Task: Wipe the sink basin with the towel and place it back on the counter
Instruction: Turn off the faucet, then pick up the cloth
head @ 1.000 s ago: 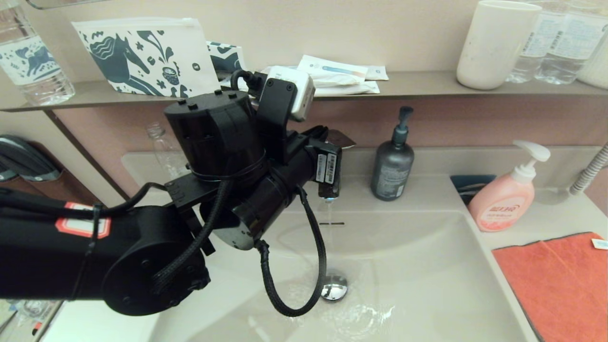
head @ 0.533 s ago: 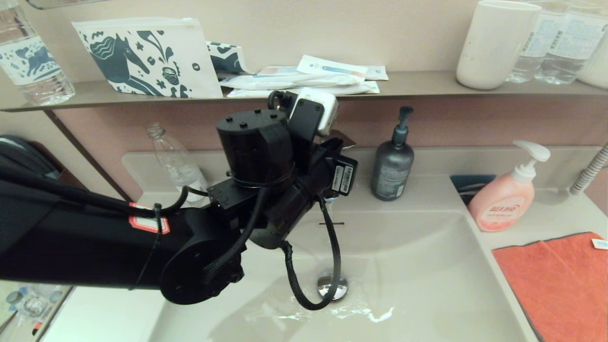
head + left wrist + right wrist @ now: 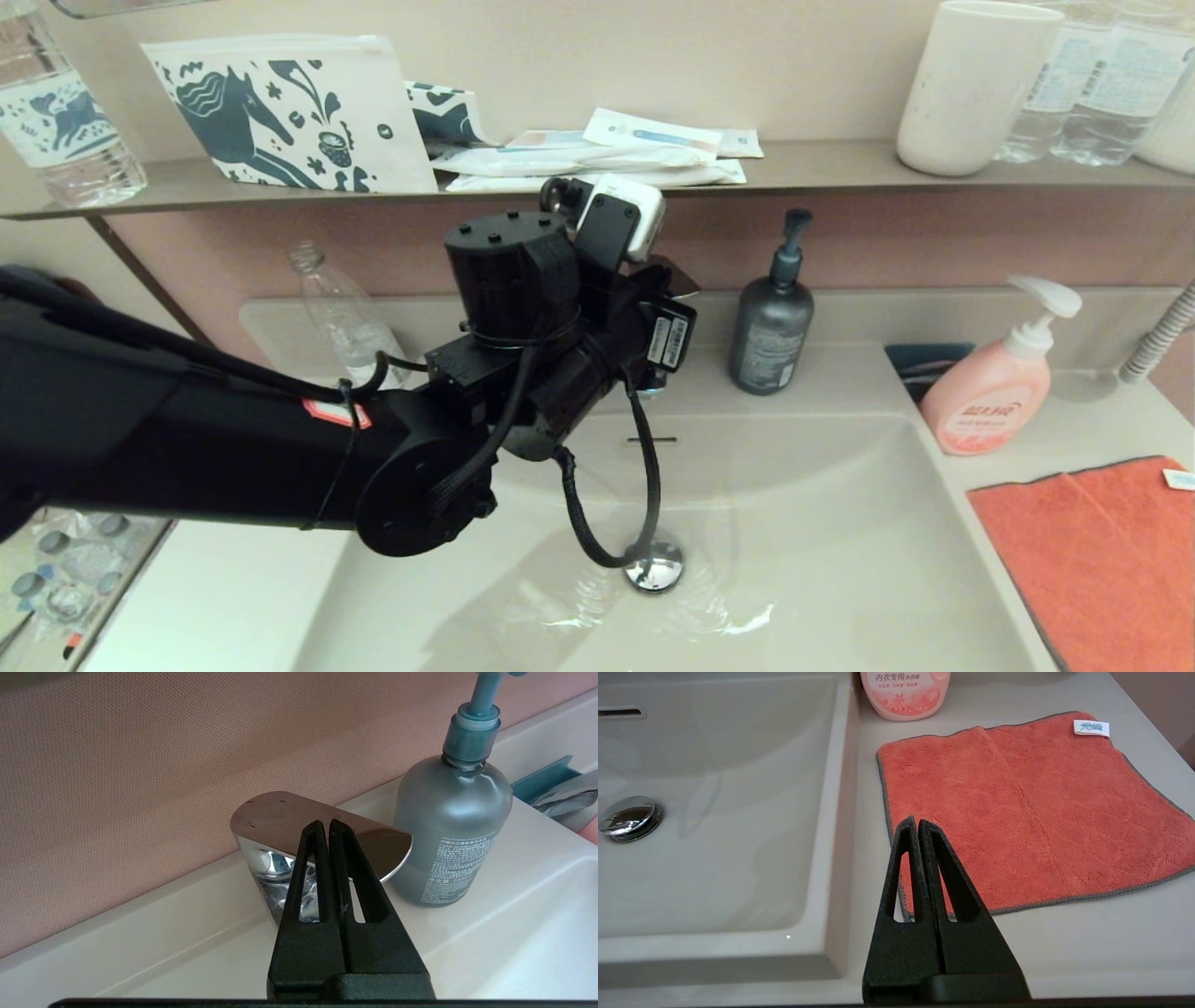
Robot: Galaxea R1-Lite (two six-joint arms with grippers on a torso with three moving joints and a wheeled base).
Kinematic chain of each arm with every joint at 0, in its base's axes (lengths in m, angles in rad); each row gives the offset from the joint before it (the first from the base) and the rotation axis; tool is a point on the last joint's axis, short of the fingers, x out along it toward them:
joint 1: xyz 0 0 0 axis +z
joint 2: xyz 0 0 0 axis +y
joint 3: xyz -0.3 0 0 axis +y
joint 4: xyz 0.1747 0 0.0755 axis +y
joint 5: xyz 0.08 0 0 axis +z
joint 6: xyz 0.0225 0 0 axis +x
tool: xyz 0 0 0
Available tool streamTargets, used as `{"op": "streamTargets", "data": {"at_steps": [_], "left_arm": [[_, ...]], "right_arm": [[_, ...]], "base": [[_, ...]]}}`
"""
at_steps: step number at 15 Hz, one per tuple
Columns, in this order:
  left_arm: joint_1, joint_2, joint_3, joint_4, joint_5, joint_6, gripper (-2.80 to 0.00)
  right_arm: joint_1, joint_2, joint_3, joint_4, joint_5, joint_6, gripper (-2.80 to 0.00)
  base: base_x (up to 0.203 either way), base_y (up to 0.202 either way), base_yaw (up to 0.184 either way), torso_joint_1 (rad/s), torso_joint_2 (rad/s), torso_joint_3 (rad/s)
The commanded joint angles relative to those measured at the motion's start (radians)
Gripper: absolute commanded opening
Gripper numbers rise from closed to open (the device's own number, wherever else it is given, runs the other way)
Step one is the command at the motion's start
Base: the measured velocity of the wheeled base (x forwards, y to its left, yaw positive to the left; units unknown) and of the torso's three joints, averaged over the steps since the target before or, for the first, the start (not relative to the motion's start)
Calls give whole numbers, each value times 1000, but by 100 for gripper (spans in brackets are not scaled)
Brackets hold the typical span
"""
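The orange towel (image 3: pixel 1102 560) lies flat on the pale counter (image 3: pixel 1074 429) right of the sink basin (image 3: pixel 822 523). Rippling water sits around the chrome drain stopper (image 3: pixel 655 566). My left arm (image 3: pixel 280 467) reaches across the basin to its back edge. In the left wrist view my left gripper (image 3: pixel 324 823) is shut and empty, its tips over the chrome faucet lever (image 3: pixel 280 816); contact is unclear. My right gripper (image 3: pixel 916 821) is shut and empty, hovering over the counter (image 3: pixel 1087 942) at the near left corner of the towel (image 3: pixel 1017 812), beside the basin (image 3: pixel 714 858).
A grey pump bottle (image 3: pixel 771 336) stands right of the faucet, a pink soap pump bottle (image 3: pixel 994 392) behind the towel, and a clear plastic bottle (image 3: pixel 345 317) at the back left. The wall shelf (image 3: pixel 840 168) holds a white cup (image 3: pixel 976 84), pouches and bottles.
My left arm has stretched farther toward the back wall, carrying the wrist right and lower at the faucet. The thin water stream under the spout no longer shows. The towel has not moved.
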Motion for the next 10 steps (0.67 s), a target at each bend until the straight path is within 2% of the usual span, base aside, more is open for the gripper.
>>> {"op": "streamTargets", "data": {"at_steps": [1, 10], "left_arm": [[1, 8, 10, -10, 2, 0, -280], [-42, -83, 125, -37, 26, 7, -280]], "right_arm": [[0, 0, 0, 0, 0, 0, -280], [0, 0, 0, 0, 0, 0, -280]], "base": [[0, 0, 0, 0, 0, 0], [0, 0, 0, 0, 0, 0]]}}
